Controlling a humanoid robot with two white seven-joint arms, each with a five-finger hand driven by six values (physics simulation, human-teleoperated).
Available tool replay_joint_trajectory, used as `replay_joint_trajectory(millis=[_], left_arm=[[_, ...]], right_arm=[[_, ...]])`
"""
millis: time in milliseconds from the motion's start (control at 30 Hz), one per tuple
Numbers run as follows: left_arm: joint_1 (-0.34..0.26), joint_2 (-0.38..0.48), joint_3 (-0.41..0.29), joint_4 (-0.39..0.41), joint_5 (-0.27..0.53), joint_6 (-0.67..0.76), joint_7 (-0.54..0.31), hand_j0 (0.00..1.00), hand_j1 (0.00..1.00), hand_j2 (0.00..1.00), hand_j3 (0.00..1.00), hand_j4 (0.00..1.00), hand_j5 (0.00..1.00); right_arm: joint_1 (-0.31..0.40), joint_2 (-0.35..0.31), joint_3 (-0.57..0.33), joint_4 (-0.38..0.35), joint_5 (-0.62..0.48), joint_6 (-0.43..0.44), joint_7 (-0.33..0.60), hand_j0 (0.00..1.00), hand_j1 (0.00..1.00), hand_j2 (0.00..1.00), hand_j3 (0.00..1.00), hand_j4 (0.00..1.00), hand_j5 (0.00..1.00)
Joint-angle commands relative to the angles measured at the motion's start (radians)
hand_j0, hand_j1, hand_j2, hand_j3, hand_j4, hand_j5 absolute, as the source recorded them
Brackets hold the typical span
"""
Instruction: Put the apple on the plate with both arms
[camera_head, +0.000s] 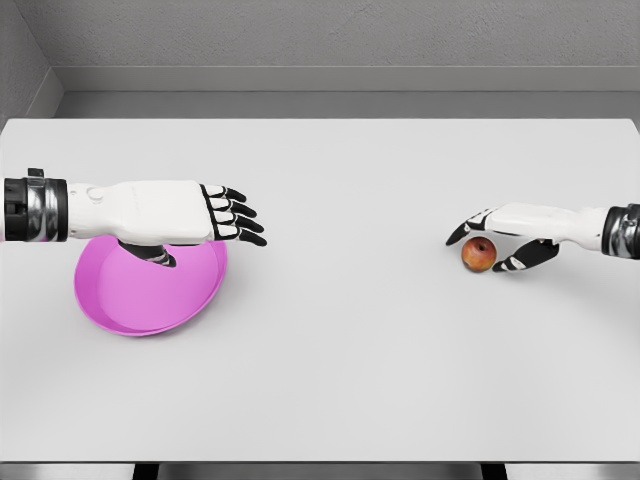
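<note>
Apple (479, 254) sits at table's (340, 350) 3 o'clock side, well apart from plate (150, 295) at 9. Right hand (505, 240) cups it, fingers curled round w/ thumb below; firm grip or just contact, can't tell. Left hand (170, 215) hovers over plate, fingers straight, slightly spread, holding nothing. Risk: round fruit could roll out of a loose grip; left hand blocks plate. Apple near-spherical, no clear long axis; stem direction too small to read.

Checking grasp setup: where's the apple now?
Head view: apple on the table's right side, under the right hand, far from the plate.
</note>
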Motion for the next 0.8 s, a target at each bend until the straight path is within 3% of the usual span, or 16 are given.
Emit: replay_joint_trajectory(millis=[0,67,100,167,600,700,767], left_arm=[[0.000,0.001,0.001,0.000,0.005,0.002,0.000,1.00,1.00,1.00,1.00,1.00,1.00],[0.000,0.001,0.001,0.000,0.005,0.002,0.000,1.00,1.00,1.00,1.00,1.00,1.00],[0.000,0.001,0.001,0.000,0.005,0.002,0.000,1.00,1.00,1.00,1.00,1.00,1.00],[0.000,0.001,-0.002,0.000,0.005,0.002,0.000,1.00,1.00,1.00,1.00,1.00,1.00],[0.000,0.001,-0.004,0.000,0.005,0.002,0.000,1.00,1.00,1.00,1.00,1.00,1.00],[0.000,0.001,-0.004,0.000,0.005,0.002,0.000,1.00,1.00,1.00,1.00,1.00,1.00],[0.000,0.001,-0.004,0.000,0.005,0.002,0.000,1.00,1.00,1.00,1.00,1.00,1.00]], right_arm=[[0.000,0.000,0.009,0.000,-0.008,0.002,0.000,0.71,0.71,0.71,0.71,0.71,0.71],[-0.002,0.000,0.009,0.000,-0.006,0.002,0.000,0.66,0.66,0.66,0.66,0.66,0.66],[-0.002,-0.001,0.009,0.000,-0.008,0.002,0.000,0.59,0.59,0.59,0.59,0.59,0.59],[-0.003,-0.001,0.007,0.012,-0.009,0.002,0.000,0.56,0.56,0.56,0.56,0.56,0.56],[-0.020,0.025,-0.002,0.027,-0.022,0.002,0.000,0.51,0.51,0.51,0.51,0.51,0.51],[-0.037,0.043,-0.002,0.001,-0.023,0.002,0.000,0.49,0.49,0.49,0.49,0.49,0.49],[-0.057,0.057,0.000,-0.088,-0.023,0.002,0.000,0.48,0.48,0.48,0.48,0.48,0.48]])
